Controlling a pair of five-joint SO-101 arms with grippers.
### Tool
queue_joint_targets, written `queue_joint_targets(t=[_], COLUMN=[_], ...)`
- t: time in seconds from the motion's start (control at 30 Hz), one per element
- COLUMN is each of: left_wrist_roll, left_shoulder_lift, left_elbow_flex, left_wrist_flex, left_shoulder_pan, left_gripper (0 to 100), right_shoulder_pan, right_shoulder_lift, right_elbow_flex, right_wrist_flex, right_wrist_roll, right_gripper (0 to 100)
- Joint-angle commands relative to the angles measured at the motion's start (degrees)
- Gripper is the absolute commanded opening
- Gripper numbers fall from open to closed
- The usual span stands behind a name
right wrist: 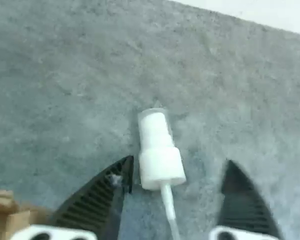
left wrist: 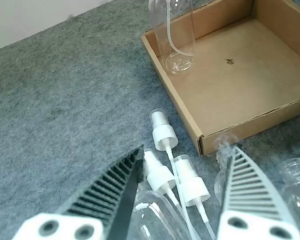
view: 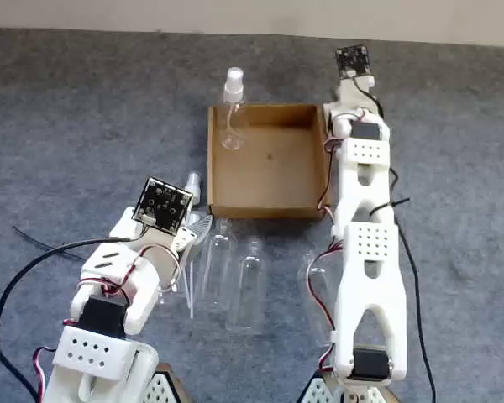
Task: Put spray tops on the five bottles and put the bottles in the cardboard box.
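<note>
Step in hand looks like spray-top pickup: one bottle is capped and boxed, the others aren't capped yet. The left end effector (left wrist: 186,148) has its jaws wide apart, holds nothing and hovers low. Three spray tops (left wrist: 160,175) lie loose on the grey bench (left wrist: 65,100) between its jaws. Open bottles (view: 250,285) lie on their sides just under and beside it. Past its tips is the cardboard box (left wrist: 200,135). The capped bottle (left wrist: 174,37) stands upright at the box's far corner, inside it as far as I can tell. The right end effector (right wrist: 179,161) is also spread open and empty. A single spray top (right wrist: 159,155) lies on the bench between its jaws, closer to one jaw, not gripped. Next move, my guess: lower, close on the top's white collar rather than the thin tube, then carry it to a bottle neck the other arm steadies.
</note>
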Motion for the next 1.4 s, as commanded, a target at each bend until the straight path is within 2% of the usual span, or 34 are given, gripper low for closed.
queue_joint_targets(t=[0.0,0.07,0.4,0.7,0.87,0.97,1.17,1.37], left_wrist_roll=[0.2,0.2,0.2,0.2,0.2,0.2,0.2,0.2], left_shoulder_lift=[-0.1,-0.1,-0.1,-0.1,-0.1,-0.1,-0.1,-0.1], left_elbow_flex=[-0.4,-0.4,-0.4,-0.4,-0.4,-0.4,-0.4,-0.7], left_wrist_flex=[-1.1,-1.1,-1.1,-1.3,-1.4,-1.4,-1.4,-1.3], left_shoulder_pan=[0.9,0.9,0.9,0.7,0.6,0.6,0.6,0.5], left_gripper=[24,24,24,24,24,24,24,24], right_shoulder_pan=[2.3,3.4,8.4,9.9,10.2,10.4,7.5,-0.8], right_shoulder_lift=[-1.5,-1.9,-7.7,-15.6,-21.1,-27.0,-53.0,-83.6], right_elbow_flex=[1.5,2.1,-3.3,-3.3,-1.9,6.9,40.8,71.4], right_wrist_flex=[-1.5,0.2,30.4,56.0,57.8,57.8,57.6,57.2], right_wrist_roll=[-0.4,-0.6,-0.6,0.6,3.3,3.3,3.7,3.8], right_gripper=[6.2,0.0,0.3,0.3,0.3,0.3,0.3,0.3])
